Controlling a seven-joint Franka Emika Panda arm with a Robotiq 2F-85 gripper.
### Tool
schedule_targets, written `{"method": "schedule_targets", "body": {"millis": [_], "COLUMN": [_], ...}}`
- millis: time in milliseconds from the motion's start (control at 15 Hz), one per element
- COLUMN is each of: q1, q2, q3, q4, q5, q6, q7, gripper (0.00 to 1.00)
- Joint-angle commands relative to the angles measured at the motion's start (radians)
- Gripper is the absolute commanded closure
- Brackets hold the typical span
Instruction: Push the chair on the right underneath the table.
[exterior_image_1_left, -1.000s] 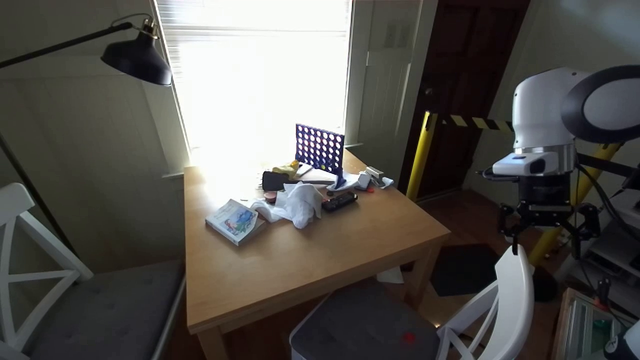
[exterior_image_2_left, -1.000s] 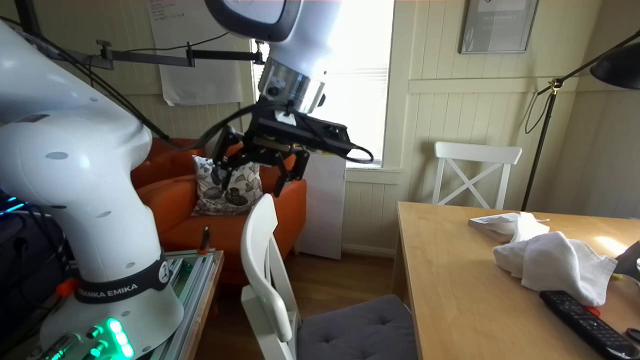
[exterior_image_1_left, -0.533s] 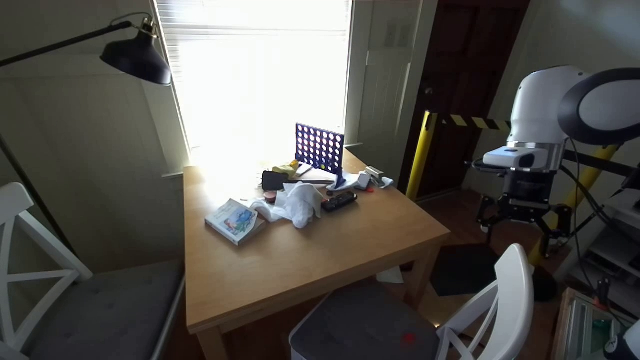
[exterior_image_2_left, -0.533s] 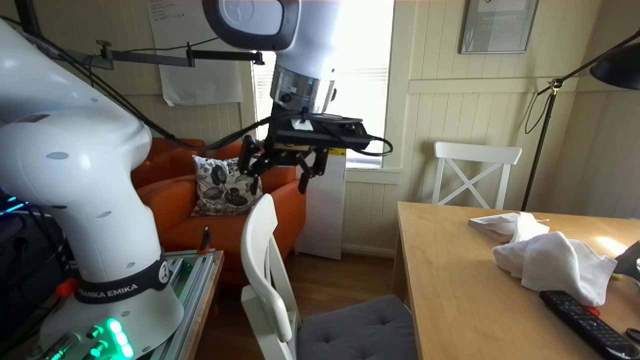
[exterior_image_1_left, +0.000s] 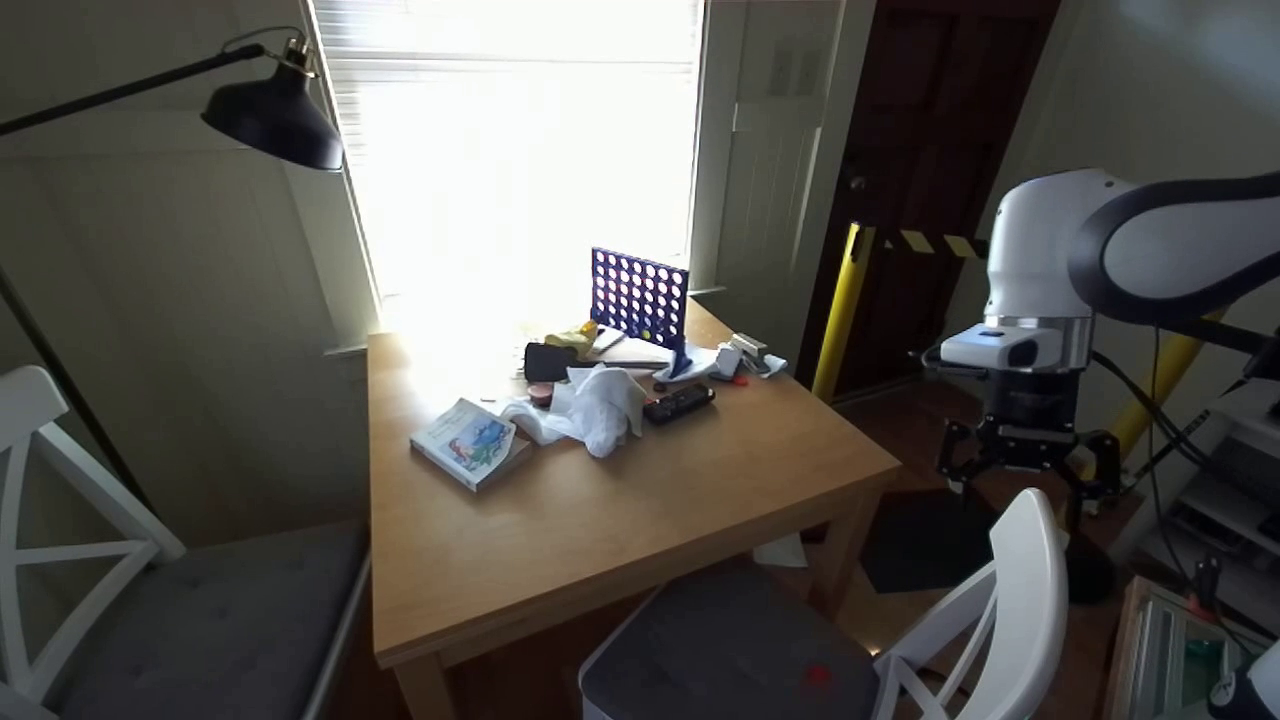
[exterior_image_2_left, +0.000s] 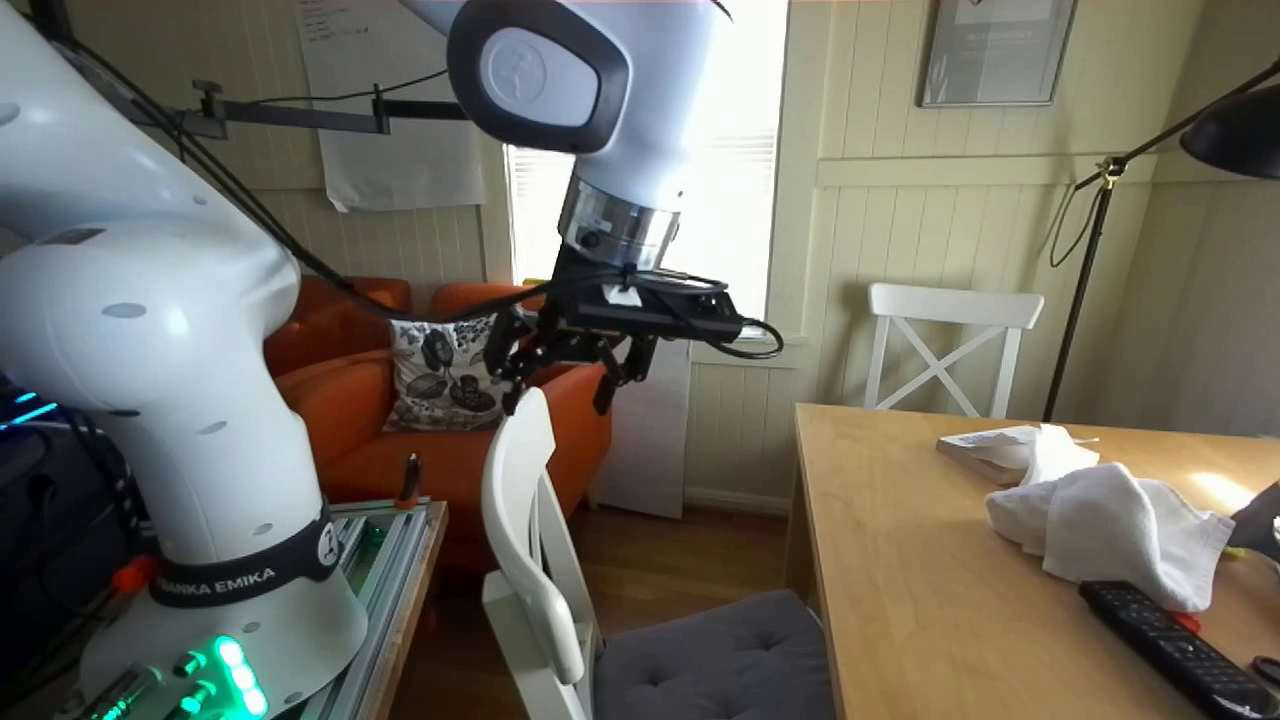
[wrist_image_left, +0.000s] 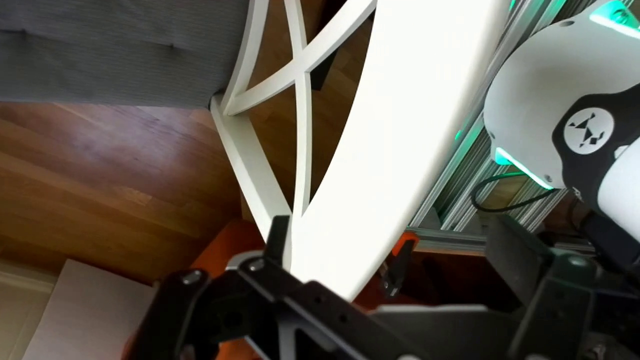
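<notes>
The white chair (exterior_image_2_left: 540, 590), smooth curved rail (wrist_image_left: 400, 130) over a crossed back (wrist_image_left: 301, 65), stands at the tan wooden surface (exterior_image_2_left: 930, 600), its tufted grey cushion (exterior_image_2_left: 720, 660) facing it. The gripper (exterior_image_2_left: 557, 405) has its fingers (wrist_image_left: 278, 235) spread apart by the rail's end; I can't tell whether they touch. The chair's lower part is cut off in both exterior views.

Free room lies above the seat (exterior_image_2_left: 715, 660) between the table (exterior_image_2_left: 900, 580) and the top rail (exterior_image_2_left: 518, 455) of the chair (exterior_image_2_left: 565, 640), which bars the way beneath the gripper (exterior_image_2_left: 558, 400), contact being hard to judge.
</notes>
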Motion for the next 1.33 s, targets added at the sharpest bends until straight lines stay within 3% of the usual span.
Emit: {"method": "schedule_targets", "body": {"millis": [0, 600, 667, 933, 1267], "q1": [0.014, -0.001, -0.016, -0.020, -0.018], "q2": [0.087, 0.243, 0.193, 0.232, 0.319], "q3": [0.011, 0.021, 0.039, 0.041, 0.086], "q4": [0.001, 0.001, 0.001, 0.002, 0.002], "q5": [0.037, 0.098, 0.065, 0.078, 0.073], "q6": [0.027, 0.042, 0.021, 0.022, 0.155], "q7": [-0.048, -0.123, -0.090, -0.106, -0.047], "gripper": [0.00, 0.00, 0.00, 0.00, 0.00]}}
